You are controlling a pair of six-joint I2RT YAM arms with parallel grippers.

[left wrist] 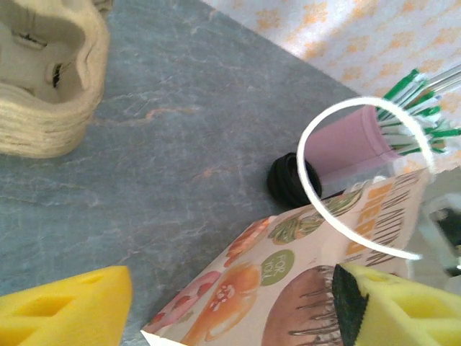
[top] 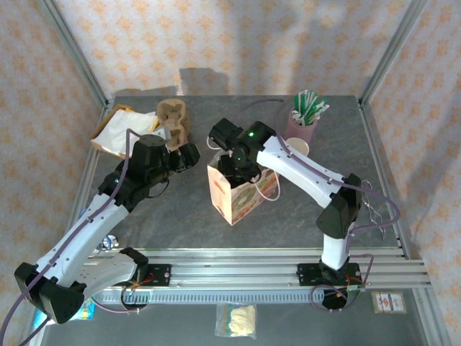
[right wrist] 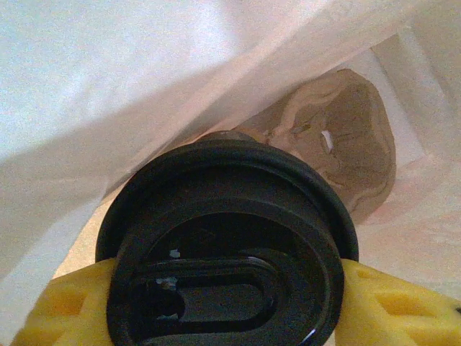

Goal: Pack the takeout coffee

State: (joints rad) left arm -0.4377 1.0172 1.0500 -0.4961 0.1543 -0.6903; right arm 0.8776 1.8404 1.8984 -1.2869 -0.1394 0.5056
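Note:
The takeout coffee's round black lid [right wrist: 223, 245] sits between the yellow fingers [right wrist: 392, 306] of my right gripper [right wrist: 223, 303], which is shut on it. The cup below the lid is hidden. It hangs inside the printed paper bag [top: 234, 193], over a brown cup carrier [right wrist: 346, 148] at the bag's bottom. From above, my right gripper [top: 241, 164] reaches into the bag's mouth. My left gripper [top: 189, 157] stands open beside the bag's left side. The bag's printed face [left wrist: 288, 288] lies beyond its fingers, and nothing is between them.
A stack of brown cup carriers [top: 173, 122] and flat paper bags [top: 119, 130] lie at the back left. A pink cup of straws [top: 302, 122], a white paper cup [top: 297, 148] and loose black lids [left wrist: 292, 180] stand behind the bag. The bag's white handle [left wrist: 317, 198] loops up.

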